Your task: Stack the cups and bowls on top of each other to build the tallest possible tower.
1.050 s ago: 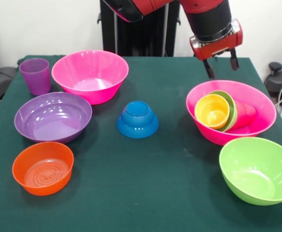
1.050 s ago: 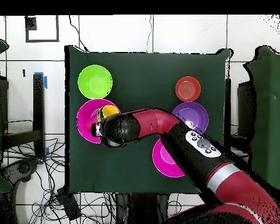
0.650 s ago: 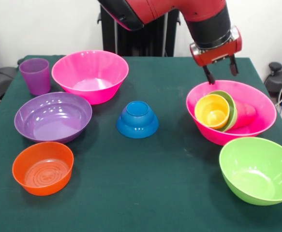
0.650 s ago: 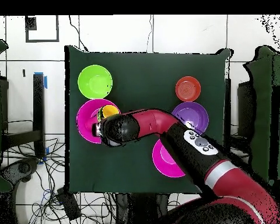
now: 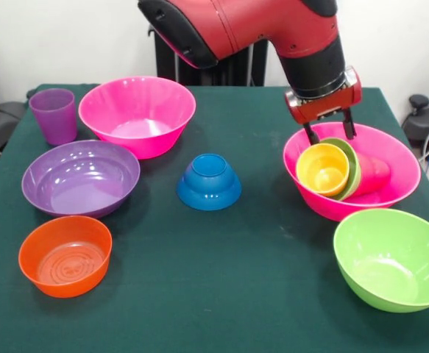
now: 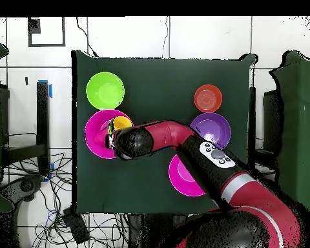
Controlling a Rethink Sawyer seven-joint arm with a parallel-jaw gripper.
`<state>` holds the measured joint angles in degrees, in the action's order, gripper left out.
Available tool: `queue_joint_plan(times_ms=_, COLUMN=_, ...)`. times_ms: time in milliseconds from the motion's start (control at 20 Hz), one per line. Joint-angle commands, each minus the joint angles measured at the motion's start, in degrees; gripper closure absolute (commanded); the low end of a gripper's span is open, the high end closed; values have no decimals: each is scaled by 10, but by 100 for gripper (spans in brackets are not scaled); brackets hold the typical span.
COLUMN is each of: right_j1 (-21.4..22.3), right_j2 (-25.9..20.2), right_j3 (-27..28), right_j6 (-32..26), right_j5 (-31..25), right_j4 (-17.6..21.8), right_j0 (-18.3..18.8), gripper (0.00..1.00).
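On the right a large pink bowl [image 5: 402,163] holds a yellow cup [image 5: 322,169], a small green bowl [image 5: 353,166] and a red cup [image 5: 377,175], nested and lying on their sides. My gripper [image 5: 330,133] hangs open just above the yellow cup, at the bowl's far rim, holding nothing. Left of it a small blue bowl [image 5: 209,182] sits upside down. A second pink bowl [image 5: 137,114], a purple cup [image 5: 54,115], a wide purple bowl [image 5: 80,176] and an orange bowl [image 5: 65,255] stand on the left. The lime green bowl [image 5: 391,259] is front right.
From above, my arm [image 6: 177,137] crosses the table and covers the blue bowl and part of the pink bowl [image 6: 93,132]. The lime green bowl [image 6: 104,90] and orange bowl [image 6: 208,98] lie beyond it. Cables lie on the floor by the table.
My gripper has come down over the right pink bowl's far rim, to just over the yellow cup. The bowls and cups have not moved.
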<state>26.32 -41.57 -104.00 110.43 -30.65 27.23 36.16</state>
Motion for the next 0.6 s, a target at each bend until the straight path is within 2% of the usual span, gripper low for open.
queue_joint_plan(times_ms=50, right_j1=-22, right_j2=26, right_j3=46, right_j6=-5, right_j5=18, right_j4=20, right_j0=-18, gripper=0)
queue_joint_plan(times_ms=300, right_j1=-52, right_j2=35, right_j3=62, right_j6=8, right_j5=49, right_j4=29, right_j0=-32, gripper=0)
queue_joint_plan(times_ms=600, right_j1=-66, right_j2=32, right_j3=63, right_j6=18, right_j5=56, right_j4=16, right_j0=-40, gripper=0)
